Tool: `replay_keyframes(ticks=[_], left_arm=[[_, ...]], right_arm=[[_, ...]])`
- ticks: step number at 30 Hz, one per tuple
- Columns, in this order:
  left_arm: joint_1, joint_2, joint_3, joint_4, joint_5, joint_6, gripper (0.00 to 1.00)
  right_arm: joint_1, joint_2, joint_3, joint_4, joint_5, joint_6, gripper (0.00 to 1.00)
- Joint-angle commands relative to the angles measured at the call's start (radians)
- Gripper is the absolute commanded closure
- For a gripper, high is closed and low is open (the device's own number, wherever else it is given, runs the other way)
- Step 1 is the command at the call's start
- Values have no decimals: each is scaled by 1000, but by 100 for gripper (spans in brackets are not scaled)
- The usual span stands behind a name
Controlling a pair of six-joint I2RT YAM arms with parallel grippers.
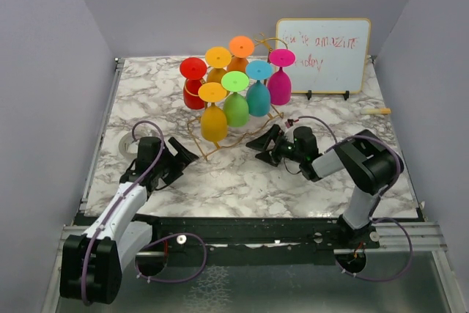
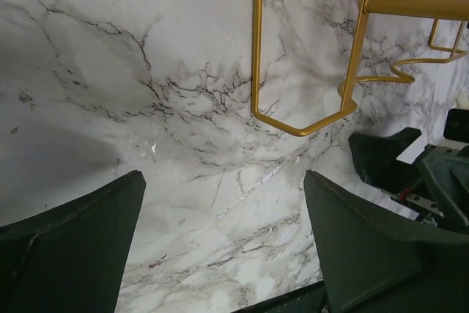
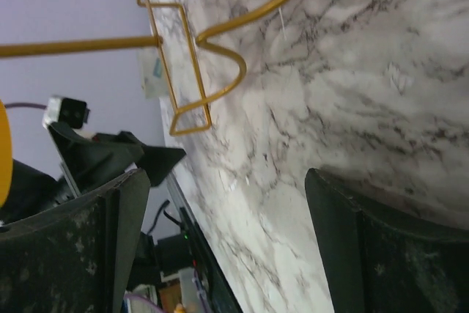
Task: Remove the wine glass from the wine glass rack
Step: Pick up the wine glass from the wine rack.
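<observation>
— Gold wire is where trouble's expected. Rack [image 2: 256, 49] is set mid-table toward the back, w/ seven glasses [image 1: 235, 108] hung bowl-down, feet up. Yellow glass [image 1: 213, 121] is hung nearest the arms.
— Grippers?
— Both are held spread, nothing between the fingers. Low over the marble [image 1: 146, 86], left gripper [image 1: 178, 160] is pointed at the rack's near-left foot. Near the rack's front-right corner, right gripper [image 1: 262, 148] is aimed inward.
— What could be botched?
— Glasses are packed close; whether they touch can't be told. If one is pulled sideways, neighbours could be knocked, or the light frame dragged or tipped. A stem prob. has to be slid along its rail to the open end first. If it's lifted straight, it'd likely be snagged by the wire.
— Room?
— Open marble is seen in front & to the left. Right-rear is closed off by the white-board [image 1: 324, 55], and walls [image 1: 44, 71] are close on both sides.
</observation>
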Motion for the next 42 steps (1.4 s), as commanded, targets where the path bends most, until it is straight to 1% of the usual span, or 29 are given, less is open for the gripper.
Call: replay_keyframes(ticks=[1, 6, 10, 13, 16, 20, 24, 27, 29, 33, 42], left_arm=[[-10, 57, -10, 130, 75, -32, 10], [-15, 125, -15, 231, 88, -48, 10], [-16, 256, 49, 293, 82, -10, 11], [-17, 369, 107, 330, 79, 7, 17], [-17, 453, 134, 399, 56, 2, 21], [-17, 565, 185, 453, 19, 12, 21], [-17, 680, 249, 485, 38, 18, 23], [-17, 733, 284, 484, 56, 21, 25], [-17, 741, 291, 473, 55, 23, 25], [-16, 723, 269, 471, 48, 13, 24], [-10, 613, 217, 368, -7, 24, 17]], right_arm=[[15, 124, 47, 128, 139, 88, 8], [28, 227, 146, 173, 184, 140, 11], [29, 277, 223, 138, 234, 158, 12], [28, 299, 259, 114, 269, 170, 12], [28, 319, 298, 83, 280, 172, 12], [28, 345, 320, 86, 286, 187, 12], [28, 356, 348, 53, 289, 182, 12], [29, 359, 351, 52, 283, 187, 12], [28, 340, 339, 44, 292, 185, 12], [27, 279, 313, -24, 287, 178, 11], [26, 95, 143, -63, 305, 154, 9]])
